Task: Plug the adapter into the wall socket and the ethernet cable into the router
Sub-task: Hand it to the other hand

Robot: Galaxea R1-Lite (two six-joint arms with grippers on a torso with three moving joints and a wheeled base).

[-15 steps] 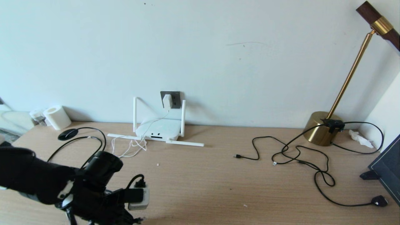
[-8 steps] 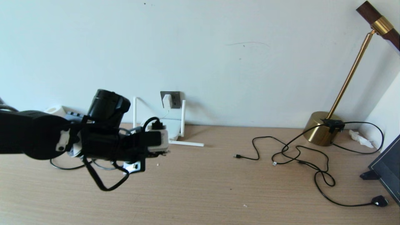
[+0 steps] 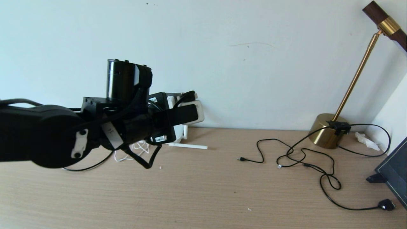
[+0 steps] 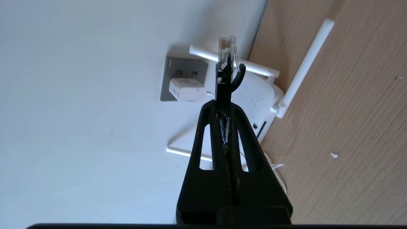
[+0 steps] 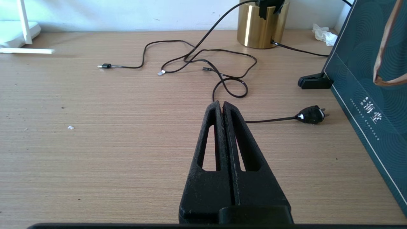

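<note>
Left claw [image 4: 224, 106] is clamping the thick black ethernet cable [image 4: 226, 68], its clear plug pointing beyond the fingertips toward the flat white router [image 4: 257, 98]; right claw [image 5: 222, 106] is hovering, pressed together, over the wooden counter [image 5: 111, 143].

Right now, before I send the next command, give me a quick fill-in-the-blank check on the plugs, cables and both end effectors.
1. The adapter is already plugged into the ____.
2. The left end effector is shut on the ____, whose clear plug points toward the router.
3. The right end effector hovers over the desk, shut and holding ____.
4. The thin black cables lie on the desk near the gold ____.

Missing words: wall socket; ethernet cable; nothing; lamp base
</note>
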